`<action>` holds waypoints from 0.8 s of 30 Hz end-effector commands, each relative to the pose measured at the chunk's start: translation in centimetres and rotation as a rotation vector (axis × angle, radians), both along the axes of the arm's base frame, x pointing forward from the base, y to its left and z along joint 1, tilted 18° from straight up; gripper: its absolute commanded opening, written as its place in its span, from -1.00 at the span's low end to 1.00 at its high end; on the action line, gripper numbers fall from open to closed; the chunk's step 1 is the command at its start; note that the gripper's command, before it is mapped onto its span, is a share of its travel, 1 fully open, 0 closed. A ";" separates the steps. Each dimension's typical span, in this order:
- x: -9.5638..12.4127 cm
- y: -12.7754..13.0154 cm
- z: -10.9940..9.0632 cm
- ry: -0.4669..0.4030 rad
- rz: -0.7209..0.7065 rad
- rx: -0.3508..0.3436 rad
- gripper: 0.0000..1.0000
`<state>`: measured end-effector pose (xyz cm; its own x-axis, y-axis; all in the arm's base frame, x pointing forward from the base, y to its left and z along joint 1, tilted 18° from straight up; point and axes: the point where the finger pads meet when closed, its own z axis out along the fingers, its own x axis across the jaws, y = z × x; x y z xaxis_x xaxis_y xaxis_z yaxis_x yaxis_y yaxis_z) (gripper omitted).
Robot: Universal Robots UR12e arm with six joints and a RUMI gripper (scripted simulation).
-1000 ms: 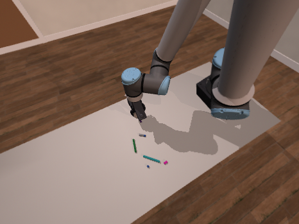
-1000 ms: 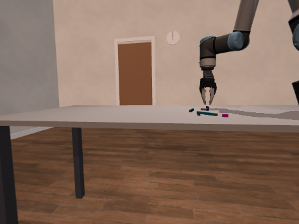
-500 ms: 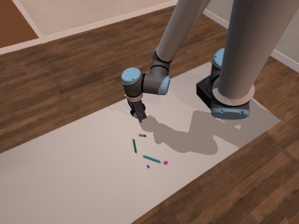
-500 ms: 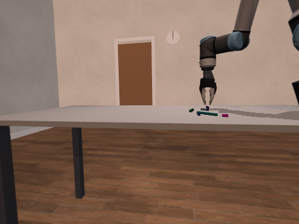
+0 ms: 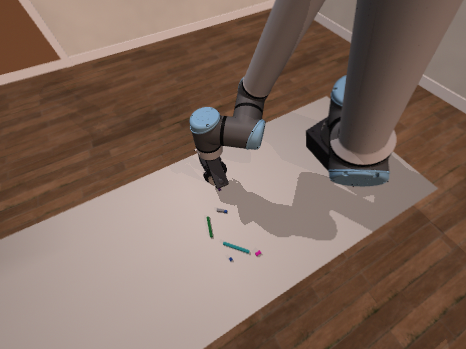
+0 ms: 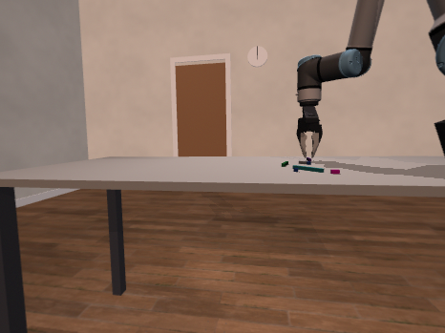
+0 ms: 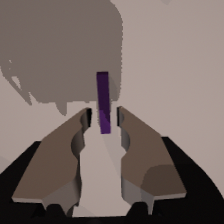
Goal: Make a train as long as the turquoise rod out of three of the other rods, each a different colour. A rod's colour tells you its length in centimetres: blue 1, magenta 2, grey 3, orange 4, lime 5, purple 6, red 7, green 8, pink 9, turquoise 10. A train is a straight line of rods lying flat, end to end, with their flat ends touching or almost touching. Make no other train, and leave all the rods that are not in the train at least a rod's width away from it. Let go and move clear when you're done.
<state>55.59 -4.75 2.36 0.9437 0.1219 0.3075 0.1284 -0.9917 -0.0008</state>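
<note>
My gripper [image 5: 220, 187] [image 6: 308, 156] [image 7: 104, 109] points down, its fingers slightly parted. The purple rod [image 7: 103, 92] lies beneath and between the fingertips, with a gap on both sides; only a bit of it shows in the top view. A grey rod [image 5: 219, 210] [image 6: 303, 162] and a blue rod [image 5: 225, 211] lie end to end, touching or almost touching. The green rod [image 5: 210, 227] [image 6: 285, 164] lies apart from them. The turquoise rod [image 5: 236, 248] [image 6: 308, 169] lies nearer the front edge, with a magenta rod [image 5: 258, 253] [image 6: 335, 172] off its right end.
A second blue rod [image 5: 231, 259] [image 6: 295, 170] lies on the front side of the turquoise rod. The pale table [image 5: 125, 275] [image 6: 143, 172] carries all the rods. The arm's shadow falls across it to the right of the gripper in the top view.
</note>
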 end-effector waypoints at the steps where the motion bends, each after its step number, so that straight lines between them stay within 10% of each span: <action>1: 0.2 0.0 -0.5 -0.001 0.000 0.000 -0.72; 24: 0.3 0.0 -0.9 -0.001 0.000 0.000 -0.72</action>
